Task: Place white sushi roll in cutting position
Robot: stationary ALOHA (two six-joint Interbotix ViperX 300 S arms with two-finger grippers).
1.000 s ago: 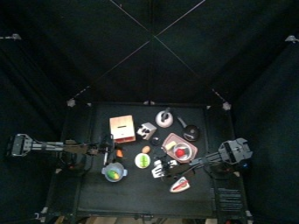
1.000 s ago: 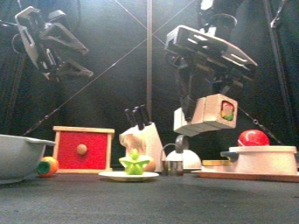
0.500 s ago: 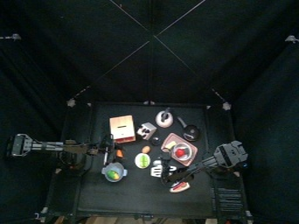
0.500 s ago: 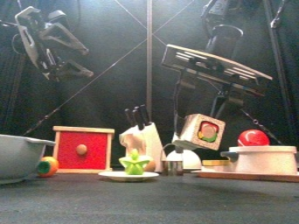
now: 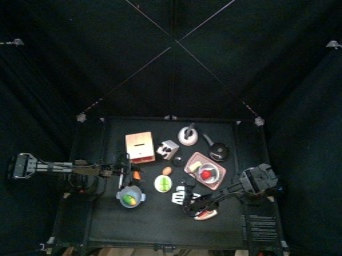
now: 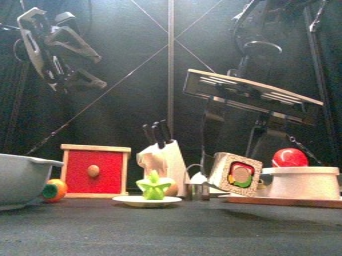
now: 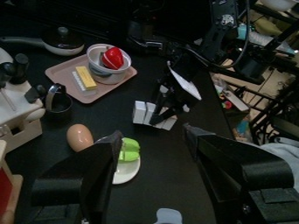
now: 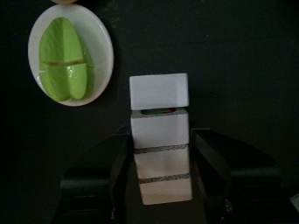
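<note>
The white sushi roll (image 8: 160, 96) is a short white log in segments with a red and green core. It lies between the two jaws of my right gripper (image 8: 162, 140), which is shut on it. In the front view the roll (image 6: 241, 175) is held just above the table with its end face toward the camera, just left of the pink tray, and the right gripper (image 6: 242, 160) reaches down onto it. The left wrist view shows the roll (image 7: 145, 113) beside the plate. My left gripper (image 7: 152, 144) is open, holds nothing, and hangs high on the left (image 6: 60, 55).
A white plate with a green piece (image 8: 66, 61) lies close beside the roll. A red box with a knob (image 6: 96, 170), a knife block (image 6: 163, 160) and a grey bowl (image 6: 20, 175) stand to the left. The tray carries a white bowl with a red item (image 6: 290, 158).
My right gripper has come down from mid-air to just above the table with the roll in it, and the roll has turned. The left arm has not moved.
</note>
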